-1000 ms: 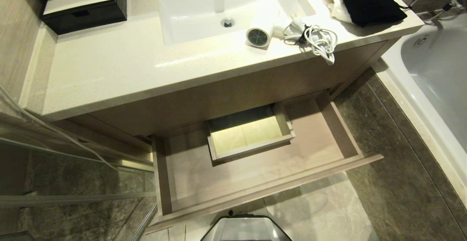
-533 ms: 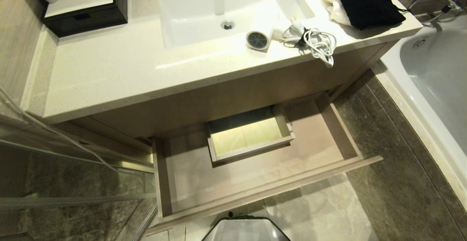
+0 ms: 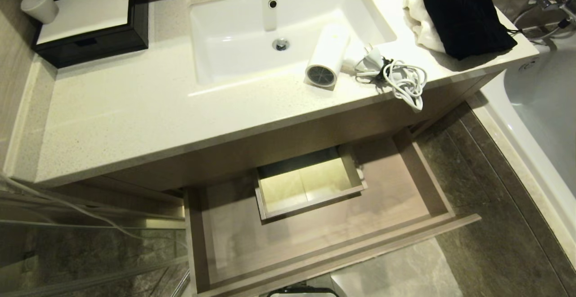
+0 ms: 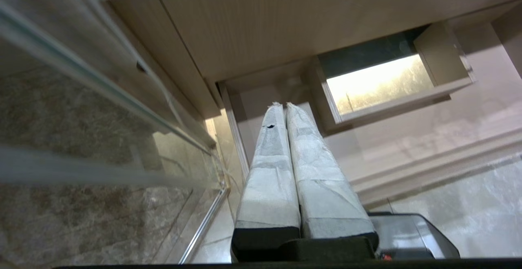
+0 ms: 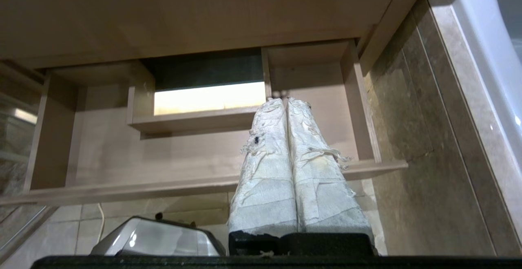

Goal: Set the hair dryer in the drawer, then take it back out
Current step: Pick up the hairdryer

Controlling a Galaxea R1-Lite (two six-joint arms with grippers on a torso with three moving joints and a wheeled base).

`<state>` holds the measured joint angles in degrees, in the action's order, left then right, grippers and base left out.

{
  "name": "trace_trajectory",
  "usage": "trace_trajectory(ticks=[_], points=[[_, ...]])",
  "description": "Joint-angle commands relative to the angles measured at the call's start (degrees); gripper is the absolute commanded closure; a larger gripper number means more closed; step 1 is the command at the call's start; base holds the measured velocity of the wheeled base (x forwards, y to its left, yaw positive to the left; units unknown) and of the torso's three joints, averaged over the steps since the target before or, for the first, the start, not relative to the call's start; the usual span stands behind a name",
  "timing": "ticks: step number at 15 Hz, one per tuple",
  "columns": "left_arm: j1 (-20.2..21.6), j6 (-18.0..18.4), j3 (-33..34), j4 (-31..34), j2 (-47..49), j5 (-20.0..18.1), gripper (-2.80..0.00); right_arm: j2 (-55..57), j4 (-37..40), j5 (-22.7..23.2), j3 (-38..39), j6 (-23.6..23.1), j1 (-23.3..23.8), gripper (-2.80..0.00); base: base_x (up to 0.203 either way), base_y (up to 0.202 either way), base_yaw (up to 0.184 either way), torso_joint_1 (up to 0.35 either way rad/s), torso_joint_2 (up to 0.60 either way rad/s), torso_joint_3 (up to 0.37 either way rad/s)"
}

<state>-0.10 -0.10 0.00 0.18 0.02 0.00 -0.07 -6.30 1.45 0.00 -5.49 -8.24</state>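
Above both parked hands: small white hair dryer [image 3: 325,56] lies on the pale speckled stone table [image 3: 135,108], beside the sink.

Left hand [image 4: 284,105] and right hand [image 5: 285,100] hang pressed shut, empty, before the open light wood-grain drawer [image 3: 324,234]. The dryer sits up and ahead, nearer the right hand, barrel angled back across the sink edge, grille facing out.

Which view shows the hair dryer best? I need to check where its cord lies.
The head view: the hair dryer lies on the countertop at the sink's front right edge, its cord bundled beside it. Both wrist views show only the open drawer, not the dryer.
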Motion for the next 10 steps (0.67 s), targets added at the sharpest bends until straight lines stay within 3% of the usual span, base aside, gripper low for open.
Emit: trace_trajectory(ticks=[1,10], points=[[0.01,0.01,0.09,-0.01,-0.02,0.0,0.0,-2.22,-0.03,0.04,2.29,-0.05,-0.02,0.0,0.0,0.0,0.0,0.3,-0.11,0.183],[0.01,0.01,0.01,-0.01,-0.02,0.0,0.0,-2.22,-0.03,0.04,2.29,-0.14,-0.02,0.0,0.0,0.0,0.0,0.329,-0.19,0.143]])
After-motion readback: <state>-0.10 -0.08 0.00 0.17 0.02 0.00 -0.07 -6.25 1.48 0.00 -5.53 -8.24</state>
